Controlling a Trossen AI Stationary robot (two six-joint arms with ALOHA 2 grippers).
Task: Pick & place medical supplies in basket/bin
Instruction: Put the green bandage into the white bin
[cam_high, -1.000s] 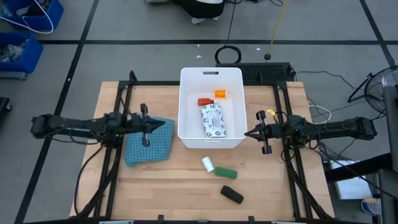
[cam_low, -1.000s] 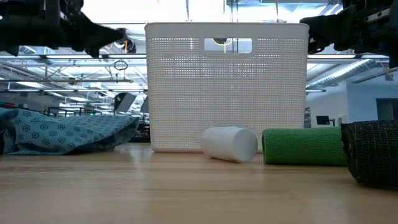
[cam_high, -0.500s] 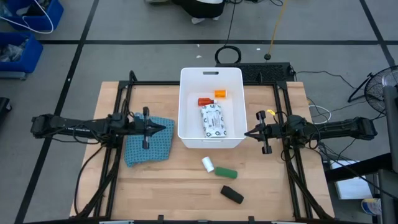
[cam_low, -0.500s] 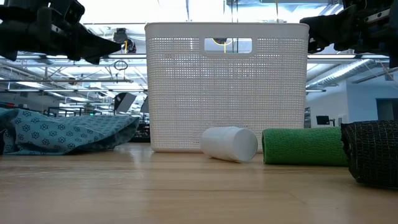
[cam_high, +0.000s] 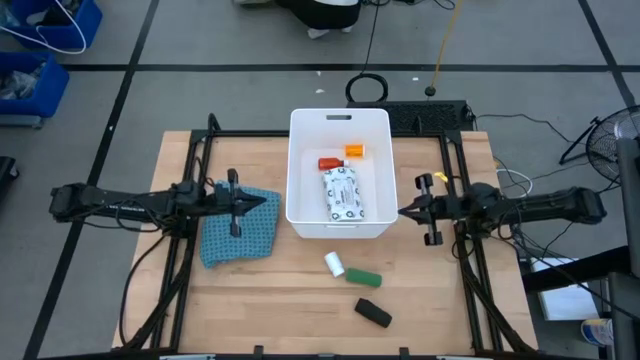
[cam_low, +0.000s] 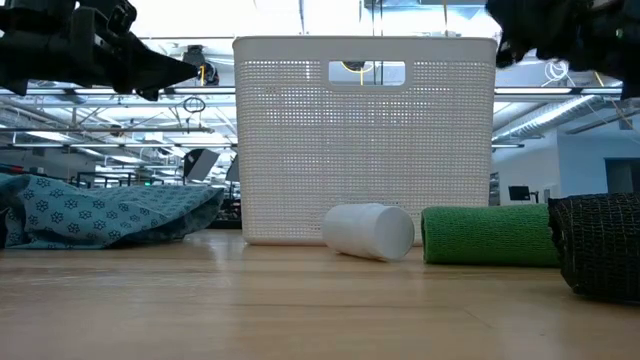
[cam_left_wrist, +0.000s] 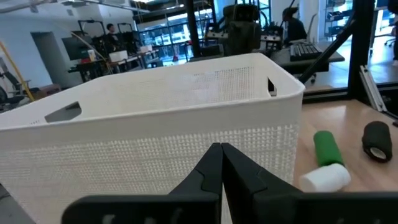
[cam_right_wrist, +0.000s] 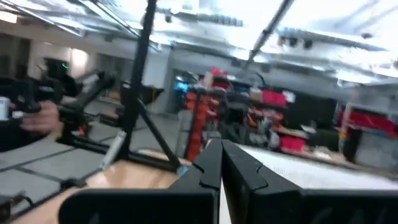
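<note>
The white bin (cam_high: 339, 175) stands at the table's middle far side. In it lie the white printed packet (cam_high: 342, 195), the red bottle (cam_high: 328, 163) and the orange bottle (cam_high: 354, 151). On the table near the bin lie the white roll (cam_high: 334, 264), the green block (cam_high: 364, 278) and the black block (cam_high: 373, 313). My left gripper (cam_high: 274, 203) is shut and empty, level, left of the bin above the cloth. My right gripper (cam_high: 400, 213) is shut and empty, level, right of the bin.
A blue-teal patterned cloth (cam_high: 238, 226) lies left of the bin. Black frame rails (cam_high: 190, 170) run along the table's left and right sides. Bare wood lies along the near edge. Blue crates (cam_high: 40, 50) stand on the floor far left.
My right gripper has gone up and tipped a little, drawing slightly toward the table's right edge. My left gripper has stayed about where it was. Nothing on the table has moved.
</note>
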